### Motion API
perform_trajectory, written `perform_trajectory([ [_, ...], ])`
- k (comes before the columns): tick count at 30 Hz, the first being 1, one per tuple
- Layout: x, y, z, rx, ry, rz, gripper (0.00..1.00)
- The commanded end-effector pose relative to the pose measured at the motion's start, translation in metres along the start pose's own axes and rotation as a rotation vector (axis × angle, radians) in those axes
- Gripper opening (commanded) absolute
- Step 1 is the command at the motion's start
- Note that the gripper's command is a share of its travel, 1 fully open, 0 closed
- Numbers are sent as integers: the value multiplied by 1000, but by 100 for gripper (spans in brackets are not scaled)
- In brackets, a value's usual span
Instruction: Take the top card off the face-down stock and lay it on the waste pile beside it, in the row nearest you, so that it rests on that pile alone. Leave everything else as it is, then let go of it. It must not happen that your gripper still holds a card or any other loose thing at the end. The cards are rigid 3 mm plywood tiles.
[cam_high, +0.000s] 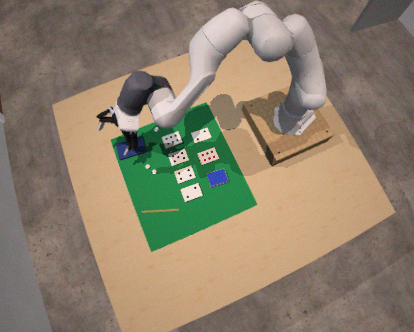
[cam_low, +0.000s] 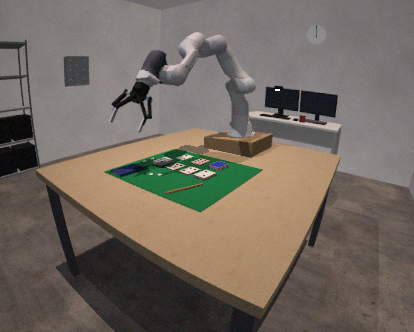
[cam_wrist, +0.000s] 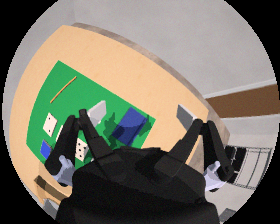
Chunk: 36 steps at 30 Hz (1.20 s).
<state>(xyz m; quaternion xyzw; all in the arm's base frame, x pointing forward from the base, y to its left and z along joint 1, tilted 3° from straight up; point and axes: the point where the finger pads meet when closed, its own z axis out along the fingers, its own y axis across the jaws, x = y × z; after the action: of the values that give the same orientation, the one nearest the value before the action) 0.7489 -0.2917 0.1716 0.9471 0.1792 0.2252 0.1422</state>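
A green mat (cam_high: 182, 175) holds several face-up cards, one blue face-down stack and a dark blue box. The blue stack (cam_high: 218, 177) lies in the row nearest the arm's base, next to a red-pip card (cam_high: 208, 156). The dark blue box (cam_high: 131, 148) lies alone at the mat's far side and also shows in the exterior view (cam_low: 125, 170) and the wrist view (cam_wrist: 131, 125). My gripper (cam_low: 129, 121) hangs high above the table over the mat's far edge, tilted, open and empty. From above, the gripper (cam_high: 116, 134) overlaps the far blue box only by line of sight.
A thin wooden stick (cam_high: 160, 210) lies on the mat's front part. Small white pieces (cam_high: 150, 167) sit near the far blue box. The arm stands on a wooden plinth (cam_high: 287, 131) beside the mat.
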Motion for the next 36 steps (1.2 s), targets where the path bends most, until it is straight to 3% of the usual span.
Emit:
perform_trajectory([
  [1, 8, -39, -58, 16, -122, 250, 100],
  [3, 8, -39, -58, 16, -122, 250, 100],
  [4, 31, -68, -110, 7, -131, 266, 100],
  [10, 72, -123, -220, 17, -186, 353, 100],
  [13, 71, -172, -245, 24, -206, 398, 100],
  [18, 44, -235, -225, 57, -274, 454, 100],
  [20, 44, -235, -225, 57, -274, 454, 100],
  [21, 19, -268, -206, 80, -335, 501, 100],
  [28, -75, -342, -141, 138, -507, 686, 100],
  [33, -166, -410, -91, 158, -509, 645, 100],
  [36, -176, -418, -87, 163, -508, 632, 100],
])
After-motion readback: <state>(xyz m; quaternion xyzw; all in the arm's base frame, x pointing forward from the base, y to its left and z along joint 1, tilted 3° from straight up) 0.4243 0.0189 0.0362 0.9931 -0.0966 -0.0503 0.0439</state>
